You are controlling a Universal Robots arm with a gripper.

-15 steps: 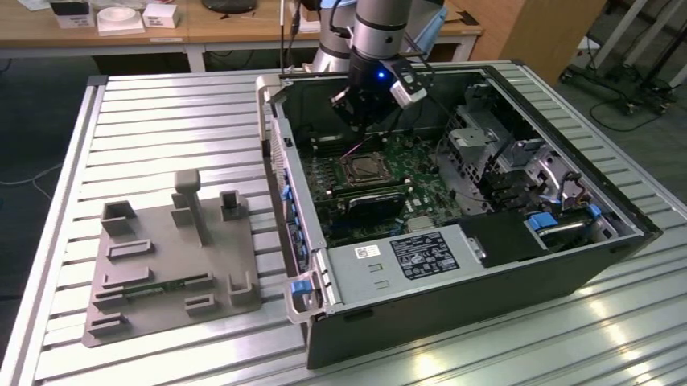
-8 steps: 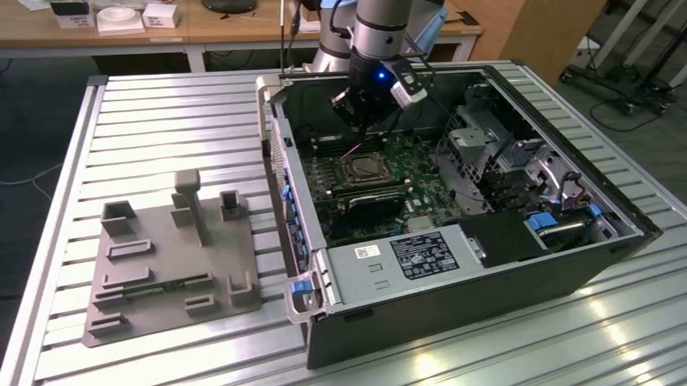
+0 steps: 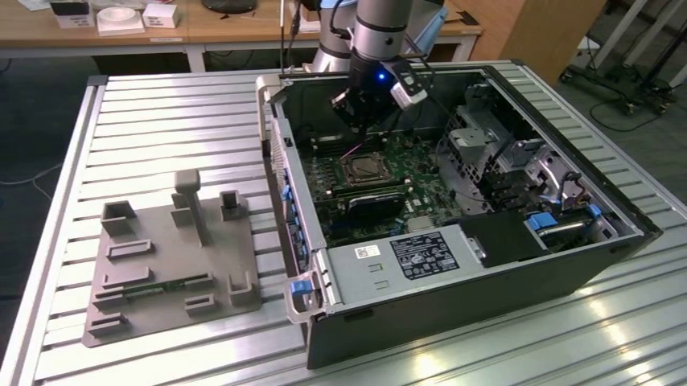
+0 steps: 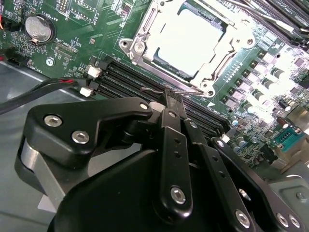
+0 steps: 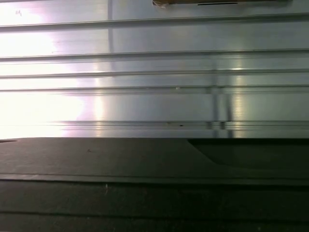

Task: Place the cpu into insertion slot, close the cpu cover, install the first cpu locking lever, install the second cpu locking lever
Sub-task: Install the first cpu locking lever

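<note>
Closed-together end effector (image 4: pixel 169 96), tips just beside the rim of the lowered cpu cover (image 4: pixel 145 26)

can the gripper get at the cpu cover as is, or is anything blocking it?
Probably yes. In the second wrist view the gripper sits just off the edge of the cpu cover, above low memory slots; nothing tall stands between them.

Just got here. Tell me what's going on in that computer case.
The robot arm's black hand is inside the open black computer case, over the green motherboard. The silvery square cpu sits in its socket, the thin silvery frame cpu cover lying over its edges. The hand's tips are together beside a thin wire lever; a grip isn't clear.
</note>
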